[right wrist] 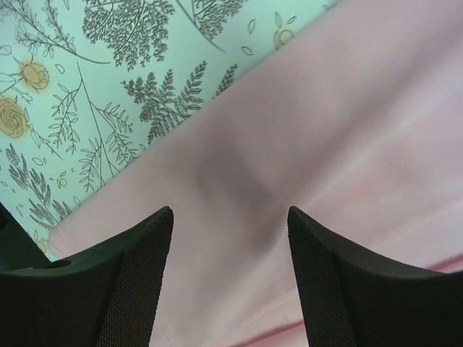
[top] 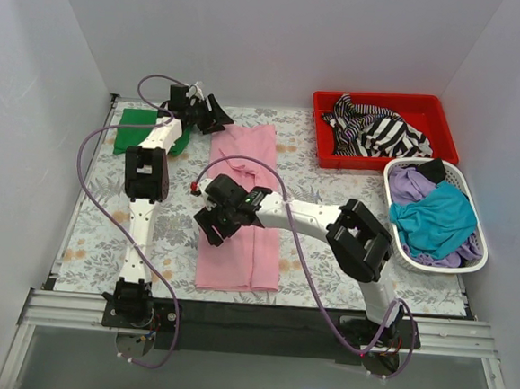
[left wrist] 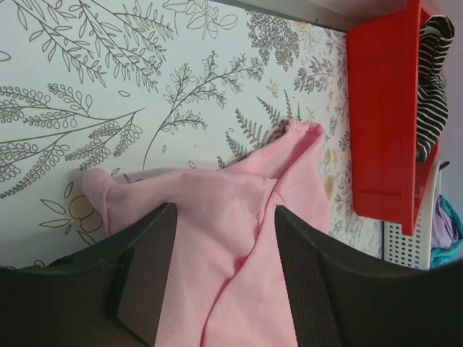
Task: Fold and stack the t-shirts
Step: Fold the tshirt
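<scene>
A folded dark green cloth t-shirt (top: 128, 135) is hidden, seemingly along its right half, by the left arm (top: 159, 137).

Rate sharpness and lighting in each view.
Top external: evenly lit, sharp, faint shadows only. Left wrist: pink t-shirt and table print crisp. Right wrist: soft dark shadow on that shirt just beyond the right pincer.

Light pink t-shirt (top: 238, 247), dark green t-shirt (top: 134, 132), black-and-white striped shirt (top: 382, 132), red bin (top: 335, 161), teal shirt (top: 434, 217), purple shirt (top: 409, 184), white basket (top: 461, 180), leaf-printed tablecloth (top: 95, 227).
</scene>
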`<move>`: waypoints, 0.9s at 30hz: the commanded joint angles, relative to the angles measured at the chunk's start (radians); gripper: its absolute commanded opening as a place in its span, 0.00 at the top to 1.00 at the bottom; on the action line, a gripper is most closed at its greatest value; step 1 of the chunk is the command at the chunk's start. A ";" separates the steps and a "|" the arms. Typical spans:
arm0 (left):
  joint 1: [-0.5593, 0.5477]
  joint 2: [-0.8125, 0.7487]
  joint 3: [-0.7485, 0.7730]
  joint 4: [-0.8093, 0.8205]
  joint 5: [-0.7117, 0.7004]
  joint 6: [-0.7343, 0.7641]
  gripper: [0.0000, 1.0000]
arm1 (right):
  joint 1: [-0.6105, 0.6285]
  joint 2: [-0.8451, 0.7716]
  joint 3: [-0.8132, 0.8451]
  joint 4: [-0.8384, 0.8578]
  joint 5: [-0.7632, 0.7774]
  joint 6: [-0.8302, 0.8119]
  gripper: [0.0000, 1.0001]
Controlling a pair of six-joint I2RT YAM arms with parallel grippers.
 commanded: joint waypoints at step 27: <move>-0.002 -0.098 -0.040 -0.020 -0.021 0.058 0.43 | 0.118 -0.046 0.002 0.009 0.177 -0.066 0.27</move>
